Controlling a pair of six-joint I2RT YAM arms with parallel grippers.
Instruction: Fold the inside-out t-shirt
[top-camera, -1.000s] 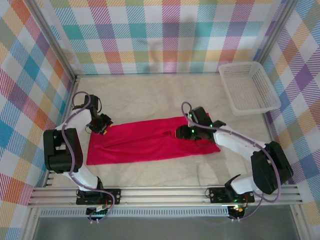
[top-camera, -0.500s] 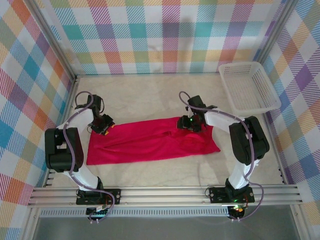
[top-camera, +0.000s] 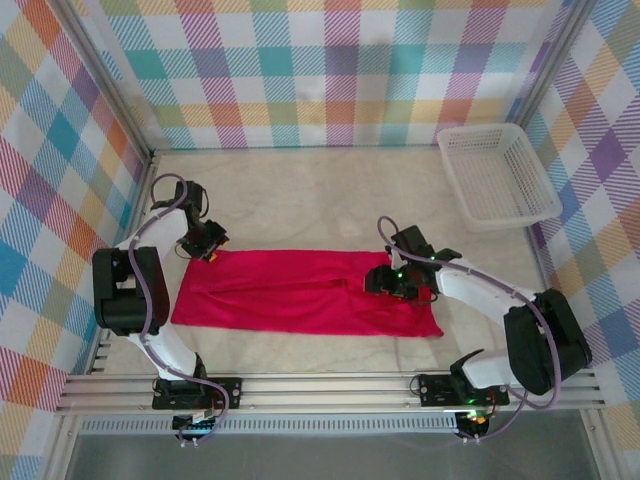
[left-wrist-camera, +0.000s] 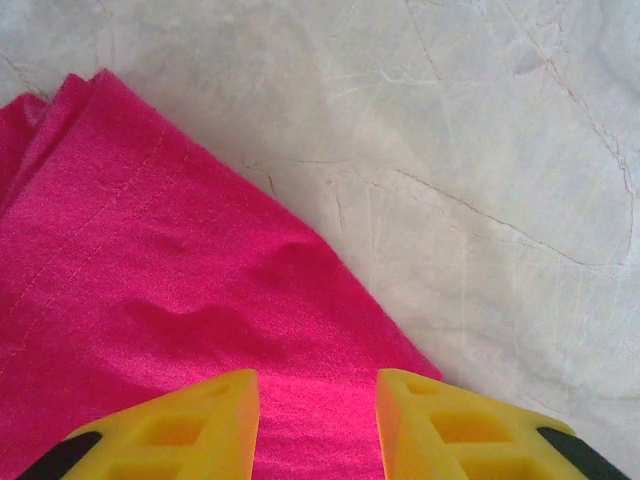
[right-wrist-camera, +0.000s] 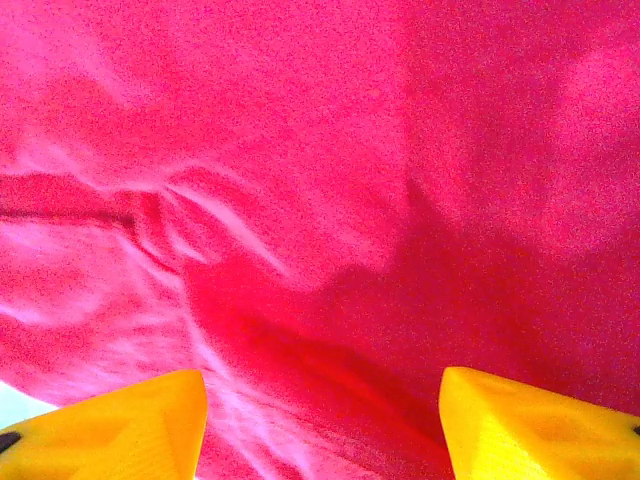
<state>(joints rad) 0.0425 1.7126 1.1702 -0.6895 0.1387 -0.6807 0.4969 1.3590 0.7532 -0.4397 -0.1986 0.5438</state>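
From the top external camera I see the inside-out t-shirt (top-camera: 300, 295) spread as a long flat band across the table (top-camera: 300, 195), between the arms. The left gripper (top-camera: 207, 250) sits at its far left corner and the right gripper (top-camera: 378, 283) over its right part. A white basket (top-camera: 497, 175) stands at the far right.

My left wrist camera adds the detail: fingers (left-wrist-camera: 200, 425) a little apart, with flat cloth and its stitched hem beneath and bare marbled tabletop beside.

My right wrist camera gives wrinkled red fabric under widely parted fingers (right-wrist-camera: 520, 425), holding nothing.
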